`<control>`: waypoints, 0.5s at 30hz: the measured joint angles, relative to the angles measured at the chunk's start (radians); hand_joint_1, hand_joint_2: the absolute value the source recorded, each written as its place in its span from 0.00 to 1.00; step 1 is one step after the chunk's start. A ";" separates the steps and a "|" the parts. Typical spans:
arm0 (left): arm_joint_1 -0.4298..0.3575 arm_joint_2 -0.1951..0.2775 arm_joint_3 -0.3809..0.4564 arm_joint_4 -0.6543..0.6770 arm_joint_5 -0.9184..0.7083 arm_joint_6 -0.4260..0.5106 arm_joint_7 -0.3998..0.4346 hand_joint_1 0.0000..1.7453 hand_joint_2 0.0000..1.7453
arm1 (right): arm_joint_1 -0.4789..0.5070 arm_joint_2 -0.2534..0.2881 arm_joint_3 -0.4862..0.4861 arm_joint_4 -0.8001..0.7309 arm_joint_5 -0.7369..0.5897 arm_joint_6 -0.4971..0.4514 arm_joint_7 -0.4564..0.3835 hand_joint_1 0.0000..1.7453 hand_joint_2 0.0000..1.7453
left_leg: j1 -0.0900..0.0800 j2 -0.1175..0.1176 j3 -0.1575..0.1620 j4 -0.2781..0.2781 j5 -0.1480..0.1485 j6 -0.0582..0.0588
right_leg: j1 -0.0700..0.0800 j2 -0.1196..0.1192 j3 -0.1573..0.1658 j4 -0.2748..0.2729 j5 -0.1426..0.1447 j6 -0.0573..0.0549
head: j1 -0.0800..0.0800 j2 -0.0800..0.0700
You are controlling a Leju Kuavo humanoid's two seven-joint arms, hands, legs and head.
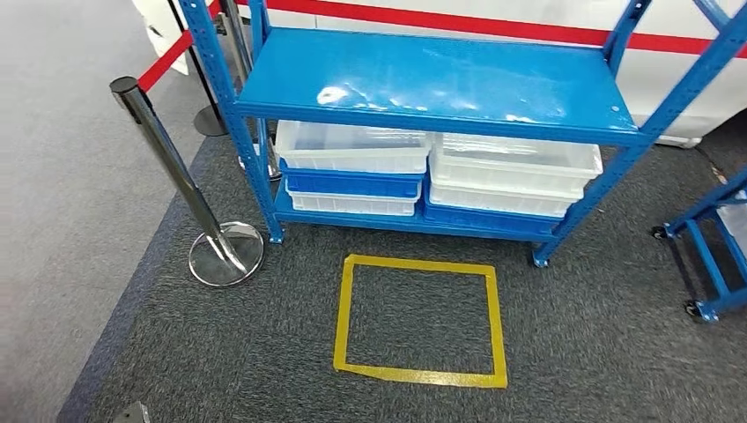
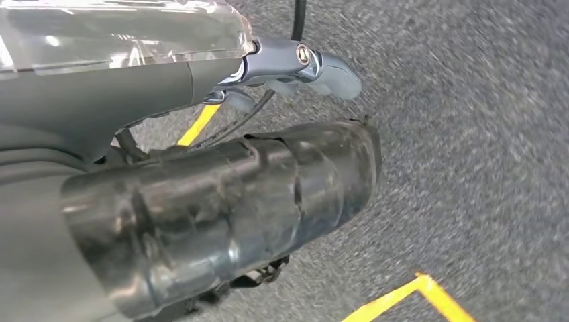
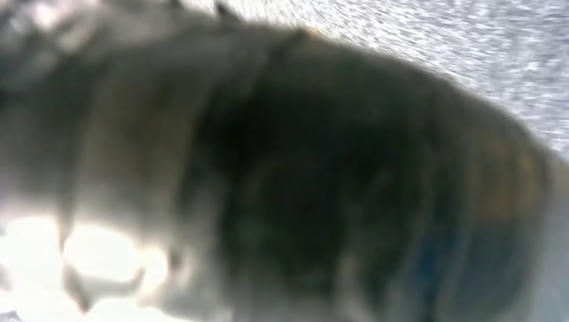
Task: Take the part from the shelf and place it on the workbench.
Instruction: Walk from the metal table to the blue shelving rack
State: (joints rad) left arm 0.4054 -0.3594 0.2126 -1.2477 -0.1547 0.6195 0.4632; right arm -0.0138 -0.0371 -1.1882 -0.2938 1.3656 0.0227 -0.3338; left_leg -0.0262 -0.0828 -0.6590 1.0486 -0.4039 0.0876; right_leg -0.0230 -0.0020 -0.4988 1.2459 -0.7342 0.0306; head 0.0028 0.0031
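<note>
Facing the blue shelf [image 1: 440,70] from a few steps back. Looking past a yellow tape square [image 1: 418,263] on the carpet, laid there most likely as the standing mark for reaching in. Judging the fetch not yet begun.

Spotting nothing on the glossy top board. Seeing, one level down, white bins [image 1: 352,145] stacked with a blue bin [image 1: 352,183], parked low and side by side so a hand can get in from the front. Guessing the part sits in one of them; cannot make out any contents through the hazy walls.

Noting a chrome stanchion [image 1: 167,150] just left of the shelf, fencing the area, and a blue cart [image 1: 713,264] cut off at the right edge.

Finding the left hand [image 2: 221,201] hanging over the carpet, fingers [image 2: 329,70] loosely apart from the thumb and holding nothing.

Getting pure blur on the right hand [image 3: 302,181]: cannot tell how the fingers lie or whether anything is held.
</note>
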 joint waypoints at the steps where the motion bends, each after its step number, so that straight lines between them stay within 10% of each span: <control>1: 0.001 0.000 0.001 0.002 0.000 0.000 0.000 0.00 0.00 | 0.002 0.000 -0.001 0.000 0.000 0.000 0.000 0.00 0.00 | -0.001 -0.016 0.012 0.000 -0.008 -0.002 | 0.000 0.008 -0.016 -0.044 0.059 -0.003 | 0.000 0.000; 4: 0.001 0.000 0.004 0.008 0.001 0.000 0.000 0.00 0.00 | 0.008 -0.002 -0.004 0.001 0.000 0.000 0.000 0.00 0.00 | 0.000 -0.061 0.031 0.002 -0.024 -0.013 | 0.000 0.082 -0.022 -0.179 0.180 -0.015 | -0.004 0.000; 7: 0.006 0.000 0.005 0.011 0.001 0.000 0.000 0.00 0.00 | 0.007 -0.001 -0.007 0.000 0.000 0.000 0.001 0.00 0.00 | 0.005 -0.103 0.029 -0.002 -0.024 -0.030 | 0.000 0.084 -0.006 -0.213 0.182 -0.023 | -0.007 0.000; 9: 0.008 0.000 0.006 0.011 0.001 0.000 0.000 0.00 0.00 | 0.001 0.000 -0.008 -0.001 0.000 0.000 0.001 0.00 0.00 | -0.003 -0.064 0.023 0.014 -0.038 -0.043 | -0.007 0.055 0.016 -0.233 0.186 -0.034 | -0.013 0.000; 12: -0.001 0.000 0.006 0.011 -0.001 0.000 0.000 0.00 0.00 | 0.007 0.002 -0.009 -0.002 0.000 0.001 0.000 0.00 0.00 | 0.004 0.053 -0.053 0.169 -0.109 -0.066 | -0.010 0.003 0.045 -0.250 0.182 -0.046 | -0.028 0.000; 15: -0.001 0.001 0.007 0.011 0.000 0.000 0.000 0.00 0.00 | 0.009 0.002 -0.010 -0.002 0.000 0.000 0.000 0.00 0.00 | 0.029 0.079 -0.104 0.245 -0.104 -0.085 | -0.012 -0.048 0.066 -0.251 0.164 -0.040 | -0.028 0.000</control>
State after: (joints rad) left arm 0.4048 -0.3587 0.2197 -1.2364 -0.1551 0.6195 0.4631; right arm -0.0046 -0.0354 -1.1978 -0.2960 1.3661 0.0229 -0.3334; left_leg 0.0030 -0.0036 -0.7633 1.2938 -0.5082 0.0021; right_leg -0.0348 -0.0497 -0.4327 0.9953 -0.5705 -0.0098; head -0.0251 0.0031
